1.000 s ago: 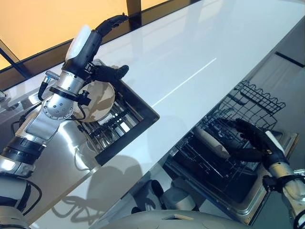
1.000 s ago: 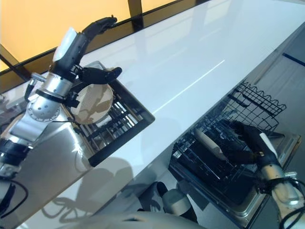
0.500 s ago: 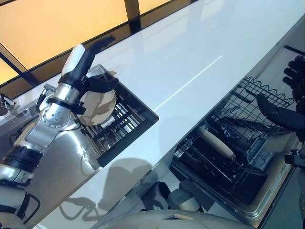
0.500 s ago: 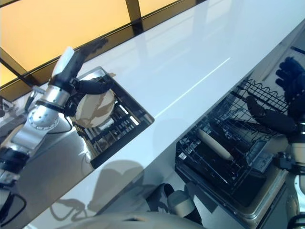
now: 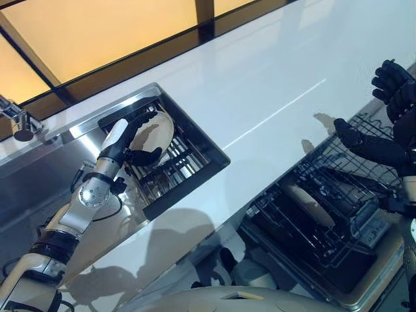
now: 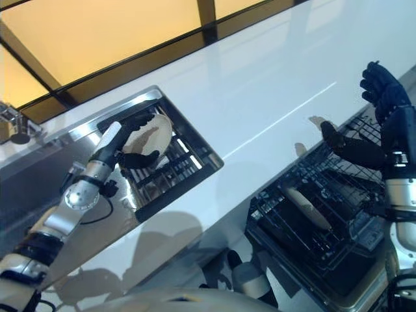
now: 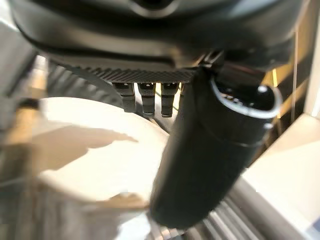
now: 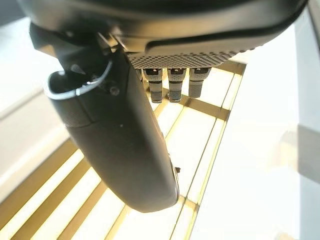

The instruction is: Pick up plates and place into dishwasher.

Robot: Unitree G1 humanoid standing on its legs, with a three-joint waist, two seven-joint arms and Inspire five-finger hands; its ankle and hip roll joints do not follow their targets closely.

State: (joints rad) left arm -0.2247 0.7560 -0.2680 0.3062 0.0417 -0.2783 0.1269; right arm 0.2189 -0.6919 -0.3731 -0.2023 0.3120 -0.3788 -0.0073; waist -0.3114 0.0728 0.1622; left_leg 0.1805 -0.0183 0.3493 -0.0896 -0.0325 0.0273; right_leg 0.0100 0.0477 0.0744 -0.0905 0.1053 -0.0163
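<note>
- Cream plate [image 5: 155, 127] stood on edge in dark sink rack [image 5: 170, 170], leaning at rack's far end, within steel sink [image 5: 133, 104].
- Left hand [image 5: 123, 140] reached into sink right at plate; fingers straight along plate's rim side, thumb out across its lower face. Fingers relaxed, not curled round plate; contact w/ plate unclear from head views.
- In left wrist view, plate [image 7: 95, 145] lay just past fingertips [image 7: 150, 102], thumb in front of it — no pinch seen.
- White countertop [image 5: 260, 84] ran between sink and dishwasher.
- Second plate [image 5: 305, 203] sat tilted in dishwasher rack [image 5: 325, 214], pulled out below counter edge on robot's right.
- Right hand [image 6: 380, 123] raised above dishwasher rack, well apart from plate there; fingers spread wide, thumb pointing toward counter, holding nothing.
- Right wrist view: fingers [image 8: 170, 85] straight, thumb extended, nothing between.
- Faucet [image 5: 16, 120] at sink's far-left corner.
</note>
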